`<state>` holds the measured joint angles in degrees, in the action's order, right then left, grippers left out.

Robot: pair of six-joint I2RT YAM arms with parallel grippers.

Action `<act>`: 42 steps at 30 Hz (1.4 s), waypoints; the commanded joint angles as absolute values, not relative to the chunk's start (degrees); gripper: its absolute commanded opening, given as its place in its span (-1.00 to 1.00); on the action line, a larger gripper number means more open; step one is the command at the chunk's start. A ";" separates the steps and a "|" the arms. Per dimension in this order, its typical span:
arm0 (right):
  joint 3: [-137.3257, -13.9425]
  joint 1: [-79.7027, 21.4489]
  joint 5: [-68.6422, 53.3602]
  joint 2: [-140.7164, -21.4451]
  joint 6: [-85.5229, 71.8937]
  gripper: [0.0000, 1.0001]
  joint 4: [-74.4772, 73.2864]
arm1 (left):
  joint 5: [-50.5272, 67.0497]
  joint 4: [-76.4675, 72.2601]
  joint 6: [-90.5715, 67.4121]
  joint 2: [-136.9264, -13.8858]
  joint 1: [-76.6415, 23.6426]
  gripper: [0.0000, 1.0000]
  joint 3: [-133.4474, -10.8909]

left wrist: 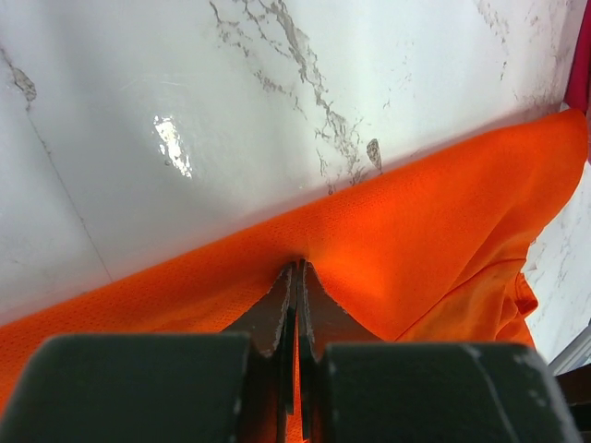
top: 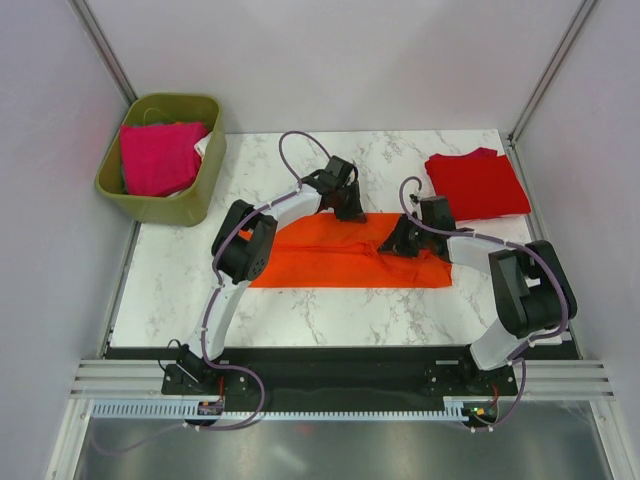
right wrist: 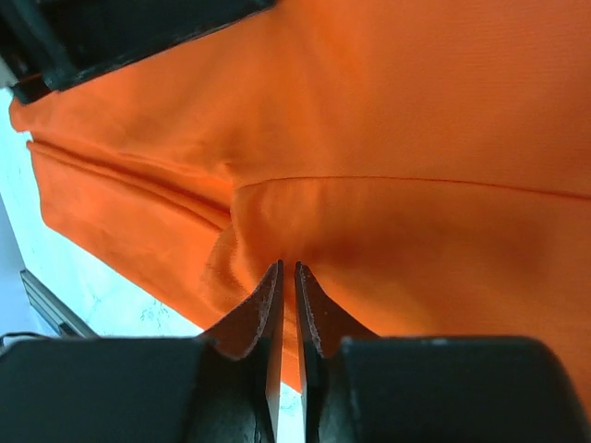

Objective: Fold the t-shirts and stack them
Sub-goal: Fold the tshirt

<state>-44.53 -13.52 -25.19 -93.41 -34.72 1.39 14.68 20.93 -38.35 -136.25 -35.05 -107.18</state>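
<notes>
The orange t-shirt [top: 340,262] lies folded into a long band across the middle of the table. My left gripper [top: 349,212] is shut on its far edge, cloth pinched between the fingertips in the left wrist view [left wrist: 298,269]. My right gripper [top: 400,243] is closing on a fold of the orange t-shirt [right wrist: 388,138] near its right part, seen in the right wrist view [right wrist: 286,269]. The red t-shirt [top: 477,184] lies folded at the far right. The magenta pink t-shirt [top: 158,156] sits in the bin.
The olive-green plastic bin [top: 195,195] stands off the table's far left corner. White marble table [top: 300,310] shows bare in front of the orange shirt. Grey walls and metal posts enclose the sides.
</notes>
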 commanded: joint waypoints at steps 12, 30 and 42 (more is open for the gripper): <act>-45.71 -16.61 -21.79 -91.23 -38.76 -0.78 13.17 | 16.35 20.65 -38.67 -136.23 -34.54 -0.95 -108.81; -32.52 -16.70 -34.10 -107.31 -56.42 -0.93 46.66 | 16.70 20.57 -38.94 -136.41 -34.54 -0.95 -109.25; -37.26 -16.61 -30.41 -98.36 -47.48 -0.47 30.09 | 15.82 19.51 -38.59 -134.39 -34.37 -0.91 -109.95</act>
<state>-34.09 -16.49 -32.08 -103.70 -53.34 36.51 15.53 20.91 -38.35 -136.25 -34.72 -107.24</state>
